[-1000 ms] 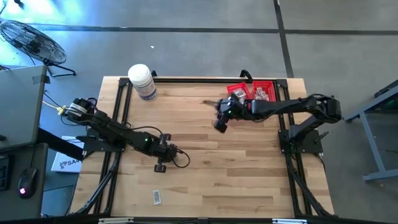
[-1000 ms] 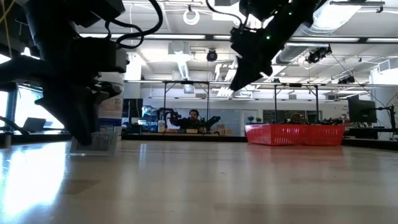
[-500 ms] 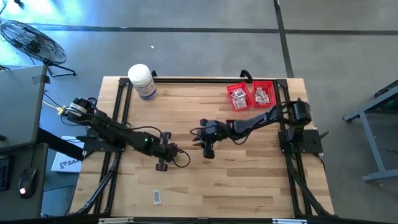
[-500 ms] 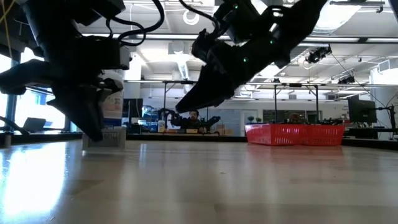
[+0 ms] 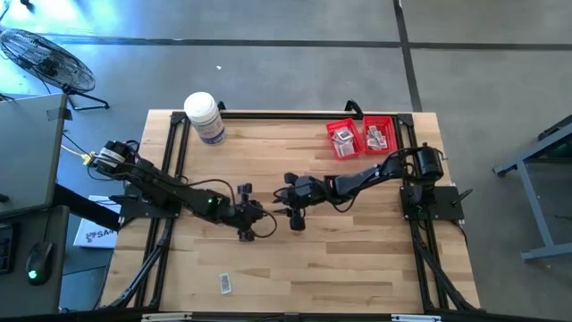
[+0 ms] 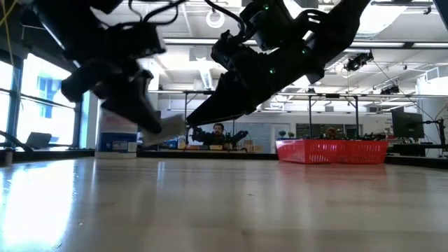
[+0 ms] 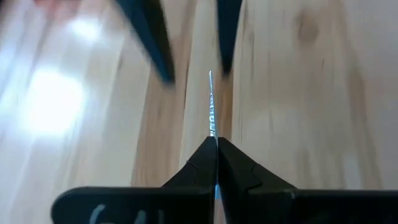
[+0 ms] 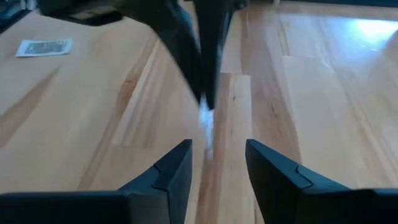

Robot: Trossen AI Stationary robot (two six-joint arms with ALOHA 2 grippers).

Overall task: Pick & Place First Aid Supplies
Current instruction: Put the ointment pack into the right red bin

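The left gripper [image 7: 214, 146] is pressed together on a thin packet [image 7: 211, 102], held edge-on above the middle of the table [image 5: 357, 259]. Facing it just beside, the right gripper [image 8: 217, 158] has its fingers [image 8: 171, 171] spread, with the packet between them but untouched. Another packet [image 5: 225, 283] lies near the front edge. More fill two red baskets [image 5: 358, 139] at the back, well apart from a bottle [image 5: 204, 117].

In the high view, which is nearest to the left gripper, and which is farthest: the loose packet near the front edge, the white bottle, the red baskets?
From the left gripper, mid-table:
1. Loose packet, toward the front edge.
2. White bottle, back left.
3. Red baskets, back right.
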